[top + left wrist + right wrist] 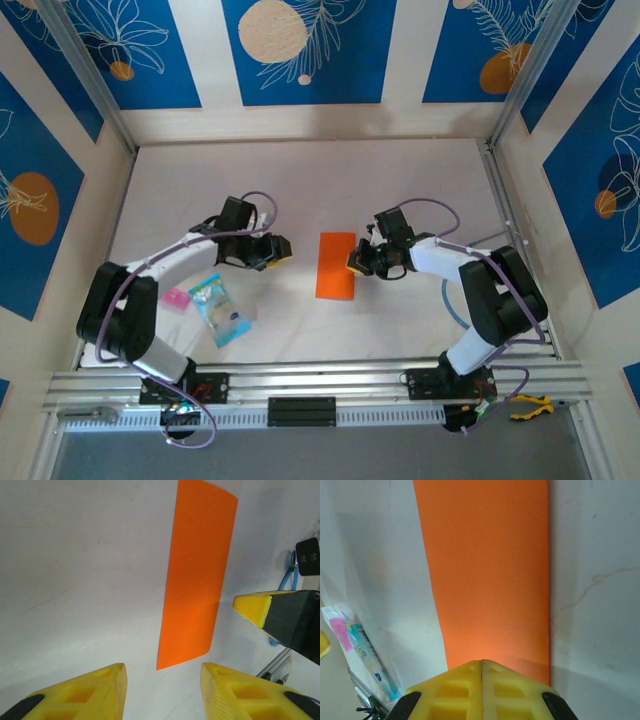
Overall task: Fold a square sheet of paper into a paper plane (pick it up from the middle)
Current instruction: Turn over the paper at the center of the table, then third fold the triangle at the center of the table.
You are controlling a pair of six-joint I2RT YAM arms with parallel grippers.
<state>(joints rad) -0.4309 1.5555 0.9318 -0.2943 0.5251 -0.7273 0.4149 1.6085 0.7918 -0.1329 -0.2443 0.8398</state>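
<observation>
The orange paper [336, 265] lies flat mid-table as a narrow upright rectangle, about half as wide as it is long. My right gripper [356, 263] is shut, its yellow tips over the middle of the paper's right long edge. In the right wrist view the closed gripper [481, 663] covers the near edge of the sheet [485, 570], and I see no paper between the fingers. My left gripper [284, 249] hangs open a little left of the paper. In the left wrist view that gripper [163, 682] holds nothing, and the paper [195, 575] lies beyond it.
A blue and clear plastic packet [218, 308] and a small pink item [178, 299] lie near the left arm's base. The packet [367, 657] also appears in the right wrist view. Walls enclose the table, and an aluminium rail [320, 380] runs along the front.
</observation>
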